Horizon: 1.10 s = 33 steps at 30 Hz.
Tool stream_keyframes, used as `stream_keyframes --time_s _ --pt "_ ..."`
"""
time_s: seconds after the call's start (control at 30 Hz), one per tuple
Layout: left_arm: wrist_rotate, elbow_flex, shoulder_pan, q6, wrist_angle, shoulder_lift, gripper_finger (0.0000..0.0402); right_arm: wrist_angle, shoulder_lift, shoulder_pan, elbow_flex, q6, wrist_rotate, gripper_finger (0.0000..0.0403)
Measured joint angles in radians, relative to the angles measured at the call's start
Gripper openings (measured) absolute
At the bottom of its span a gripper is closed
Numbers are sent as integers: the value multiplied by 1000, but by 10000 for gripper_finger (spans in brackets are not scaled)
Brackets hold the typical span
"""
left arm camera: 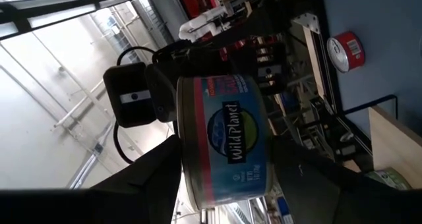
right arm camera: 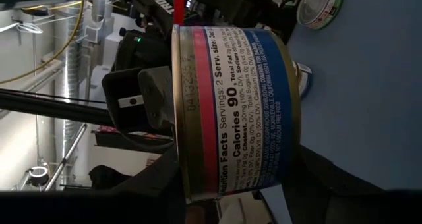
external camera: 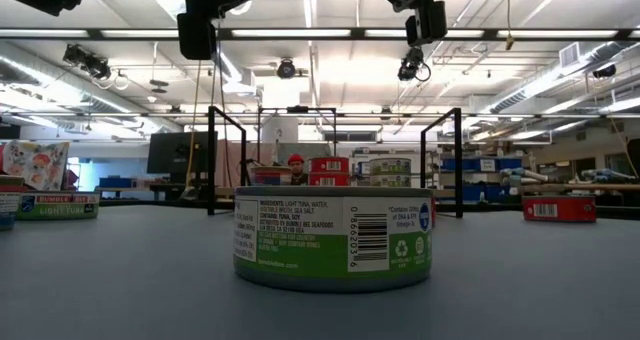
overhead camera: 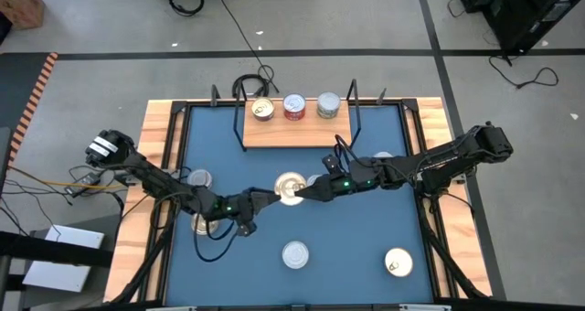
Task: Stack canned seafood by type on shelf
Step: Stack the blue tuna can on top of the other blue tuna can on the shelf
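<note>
At the centre of the high view, the left end effector (overhead camera: 271, 198) and the right end effector (overhead camera: 309, 191) meet from opposite sides on one gold-lidded tin (overhead camera: 291, 187), only the right clamped on it; each wrist view shows the blue-and-pink labelled tin (left arm camera: 227, 145) between dark fingers (left arm camera: 155, 178). Toward the upper middle, the shelf (overhead camera: 292, 134) carries three tins in a row: a gold-lidded one (overhead camera: 262, 111), a red-sided one (overhead camera: 294, 107) and a silver-lidded one (overhead camera: 328, 106). More tins lie on the blue worktop (overhead camera: 347, 247): a silver-lidded tin (overhead camera: 295, 254) at lower centre, another gold tin (overhead camera: 398, 262) at lower right.
</note>
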Motion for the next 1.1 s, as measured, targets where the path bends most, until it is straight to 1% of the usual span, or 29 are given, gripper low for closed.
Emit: stream_keyframes --time_s 0.2,0.37,0.67,0.73,0.9,0.97,1.1 --pt "31 0 16 -15 -16 -1 234 -6 0 0 0 6 -2 188" --pt "35 7 22 -32 -27 -1 233 -9 0 0 0 12 -1 188" --pt "35 53 24 -136 -98 0 231 -2 -1 0 0 13 -10 188" --pt "32 61 26 -159 -110 0 228 -2 0 0 0 13 -13 188" --pt "19 66 26 -162 -116 0 202 -5 0 0 0 -4 -16 188" --pt "10 66 25 -160 -116 1 202 -4 0 -1 0 -14 -16 189" --pt "-2 68 25 -162 -115 1 202 3 0 -1 1 -63 -17 225"
